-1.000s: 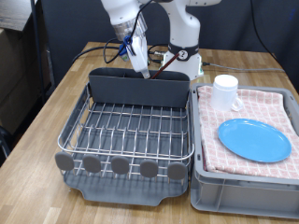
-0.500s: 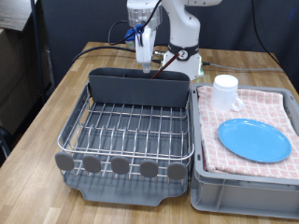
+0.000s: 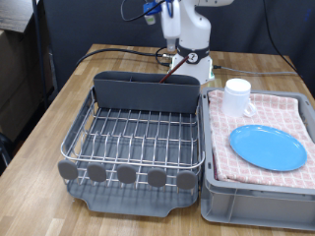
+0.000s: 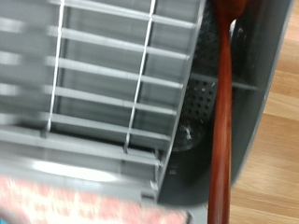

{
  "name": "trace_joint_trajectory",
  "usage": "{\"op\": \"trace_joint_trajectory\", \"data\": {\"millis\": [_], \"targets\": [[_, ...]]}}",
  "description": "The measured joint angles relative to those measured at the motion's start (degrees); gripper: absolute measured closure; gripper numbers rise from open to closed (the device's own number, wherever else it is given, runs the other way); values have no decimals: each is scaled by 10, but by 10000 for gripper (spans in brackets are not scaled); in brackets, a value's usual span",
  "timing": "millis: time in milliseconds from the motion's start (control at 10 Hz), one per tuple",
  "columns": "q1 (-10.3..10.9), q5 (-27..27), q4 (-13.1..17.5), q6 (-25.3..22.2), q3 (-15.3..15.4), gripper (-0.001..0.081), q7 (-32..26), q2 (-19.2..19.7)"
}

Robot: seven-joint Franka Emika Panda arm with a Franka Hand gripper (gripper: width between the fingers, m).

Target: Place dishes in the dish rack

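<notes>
The dark-brown wooden spoon (image 4: 222, 112) stands leaning in the tall grey back compartment (image 3: 146, 90) of the dish rack (image 3: 133, 138); the compartment also shows in the wrist view (image 4: 201, 103). My gripper (image 3: 157, 10) is high above that compartment, at the exterior view's top edge, open and empty. The light-blue plate (image 3: 268, 147) and the white mug (image 3: 237, 96) sit on the pink checked cloth in the grey crate (image 3: 258, 202) at the exterior view's right. The gripper's fingers do not show in the wrist view.
The rack's wire floor (image 4: 103, 84) holds nothing, and a row of grey discs (image 3: 126, 174) lines its front. Cables (image 3: 118, 54) and the robot's white base (image 3: 194, 54) stand behind the rack on the wooden table (image 3: 49, 128).
The gripper held the spoon low over the back compartment, let it go there, and has risen up and to the exterior view's right, nearly out of frame.
</notes>
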Motion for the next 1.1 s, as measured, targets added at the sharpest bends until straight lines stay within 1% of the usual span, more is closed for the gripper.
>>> {"op": "trace_joint_trajectory", "data": {"millis": [200,300,400,500,600,900,1100], "targets": [[43,3,28,-23,10,3,-60,14],[56,4,38,-30,9,3,-85,26],[53,4,38,-29,9,3,-75,26],[54,-2,38,-21,10,3,-80,28],[57,-10,43,-1,15,3,-93,39],[71,-30,85,31,44,3,-113,105],[81,-31,121,36,64,3,-115,143]]}}
